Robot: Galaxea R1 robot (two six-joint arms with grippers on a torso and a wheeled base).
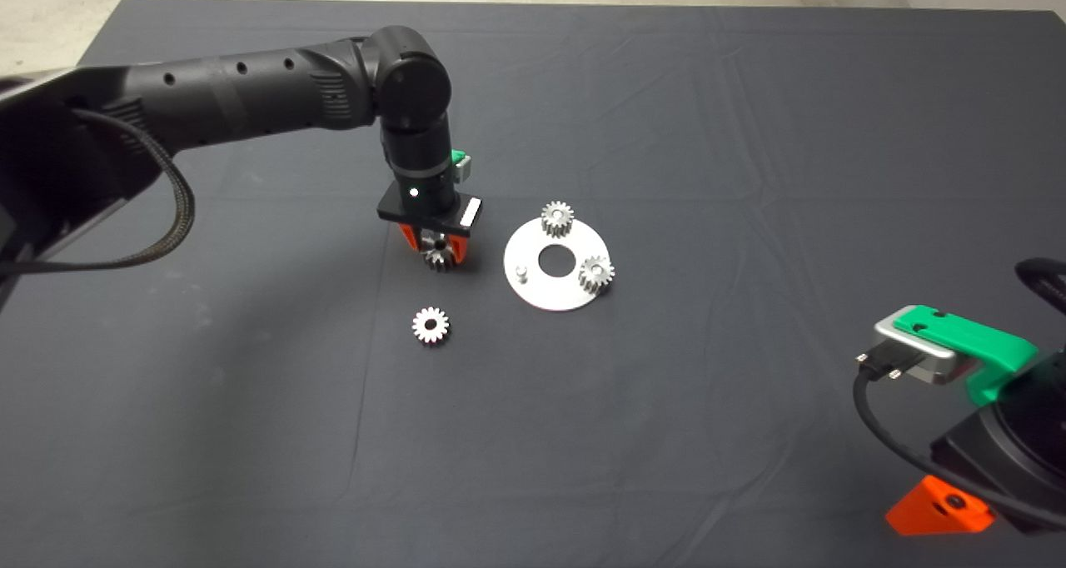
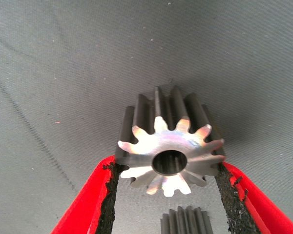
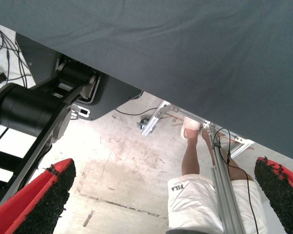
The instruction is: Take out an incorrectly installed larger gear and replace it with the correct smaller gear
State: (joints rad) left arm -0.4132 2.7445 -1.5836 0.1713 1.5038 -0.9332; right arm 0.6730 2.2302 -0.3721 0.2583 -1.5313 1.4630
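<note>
— Larger gear [image 2: 168, 158] sits clamped between my left gripper [image 1: 434, 250] pads, low over the mat, left of the round plate [image 1: 550, 295].

— Risk?

— Only tooth tips bear on the pads; it could twist free and roll into the smaller gear [image 1: 430, 325] nearby. Right gripper [image 3: 161, 204] waits spread, lower right.

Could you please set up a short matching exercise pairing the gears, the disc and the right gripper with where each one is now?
1. larger gear
2. smaller gear
3. round metal disc
4. right gripper

a. waits at the mat's lower right edge
b. carries two gears and one bare peg
c. lies loose on the mat
d. clamped in the left gripper

Pairs: 1-d, 2-c, 3-b, 4-a
</note>
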